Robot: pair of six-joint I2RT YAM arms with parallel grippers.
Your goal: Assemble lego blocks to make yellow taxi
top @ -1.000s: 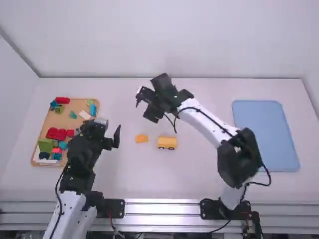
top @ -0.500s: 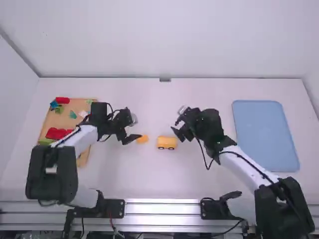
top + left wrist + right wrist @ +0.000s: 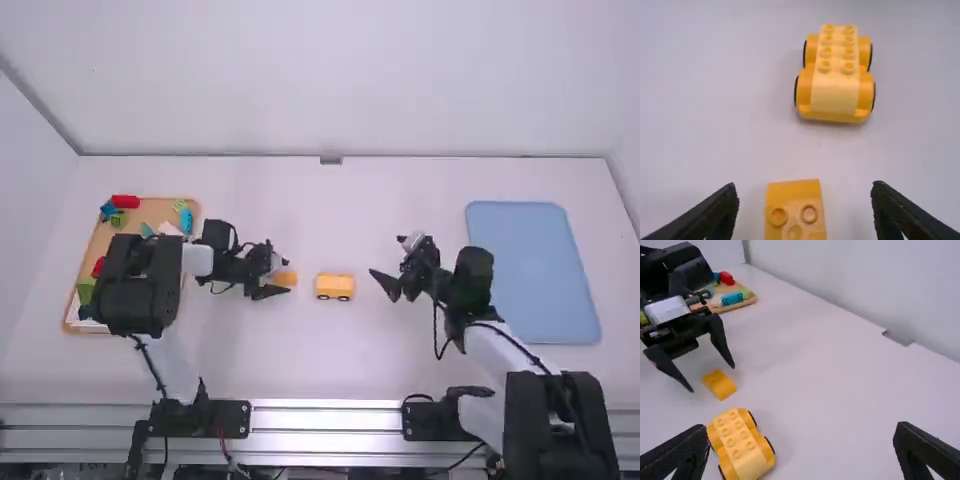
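My left gripper (image 3: 278, 278) is open at the small orange-yellow block (image 3: 287, 279) left of the table's middle. In the left wrist view the block (image 3: 795, 215) lies between the spread fingers of the left gripper (image 3: 805, 207), with a gap on both sides. Just right of it stands the yellow car base (image 3: 335, 286) on its wheels; its studded top (image 3: 836, 75) faces up. My right gripper (image 3: 388, 284) is some way right of the car base. In the right wrist view the right gripper (image 3: 802, 442) is open and holds nothing; the car base (image 3: 740, 442) shows near its left finger.
A wooden tray (image 3: 150, 215) with several coloured blocks stands at the left, partly under the left arm. A blue tray (image 3: 535, 270) lies at the right. The wall runs behind the table.
My left gripper has come from the wooden tray to the small block. The right gripper has drawn back from beyond the car base toward the right. Both pieces on the table have stayed in place.
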